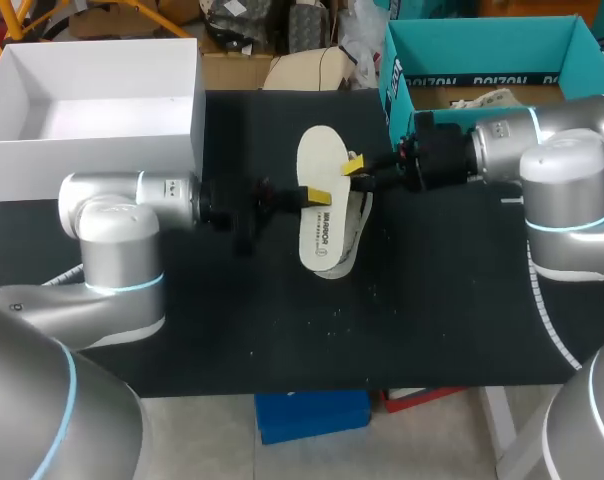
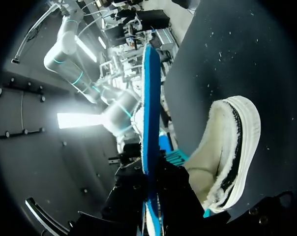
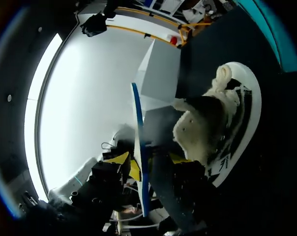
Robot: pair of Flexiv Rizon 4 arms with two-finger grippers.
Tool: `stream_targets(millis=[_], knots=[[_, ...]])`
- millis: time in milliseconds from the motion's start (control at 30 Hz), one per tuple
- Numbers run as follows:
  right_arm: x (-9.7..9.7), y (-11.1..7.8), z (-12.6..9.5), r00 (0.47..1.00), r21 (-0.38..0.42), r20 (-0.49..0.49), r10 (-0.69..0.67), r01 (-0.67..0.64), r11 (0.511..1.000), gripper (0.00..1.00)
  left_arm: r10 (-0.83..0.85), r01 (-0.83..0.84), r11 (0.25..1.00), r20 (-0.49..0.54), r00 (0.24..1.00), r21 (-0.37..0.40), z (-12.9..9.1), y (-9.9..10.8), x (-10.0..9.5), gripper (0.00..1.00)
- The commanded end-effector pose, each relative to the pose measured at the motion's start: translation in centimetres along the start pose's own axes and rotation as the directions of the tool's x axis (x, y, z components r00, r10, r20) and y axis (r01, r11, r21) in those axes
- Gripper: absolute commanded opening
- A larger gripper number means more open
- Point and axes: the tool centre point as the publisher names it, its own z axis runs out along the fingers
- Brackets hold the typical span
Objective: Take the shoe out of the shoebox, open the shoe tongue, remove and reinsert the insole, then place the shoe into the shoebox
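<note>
We are at the insole step. The insole [image 1: 322,195] is out of the shoe [image 1: 358,228] and held flat just above it, between our two arms, over the middle of the table [image 1: 282,340]. The left gripper [image 1: 309,197] comes in at one long edge and looks clamped on the insole. Its wrist view shows the insole edge-on, running down between the dark fingers, though the tips are hidden there. The right gripper [image 1: 356,165] meets the opposite edge, but it is opening, not gripping. The shoe lies on the table directly beneath, its fleecy side showing past the insole toward the right arm. Next, we judge, the insole must go back in: toe end angled into the opening, then slid forward and pressed flat, with the shoe steadied against skidding. The soft collar and tongue may fold inward and block entry. A white box [image 1: 182,120] and a teal box [image 1: 397,75] stand at the far edge, neither in the arms' way.
</note>
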Motion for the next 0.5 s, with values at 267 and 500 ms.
stream_targets(millis=[267,500], knots=[[0.9,-3.8,-5.1,0.864,-0.01,0.489,-0.122,0.146,0.989,1.0,-0.146,0.14,0.989,-0.383,0.912,-0.045,-5.5,-5.2,-3.2,0.0],[1.1,-4.5,-5.6,0.787,0.021,0.594,-0.164,0.188,0.982,1.0,-0.059,0.091,0.995,-0.471,0.88,0.045,-6.2,-7.0,-3.4,0.0]])
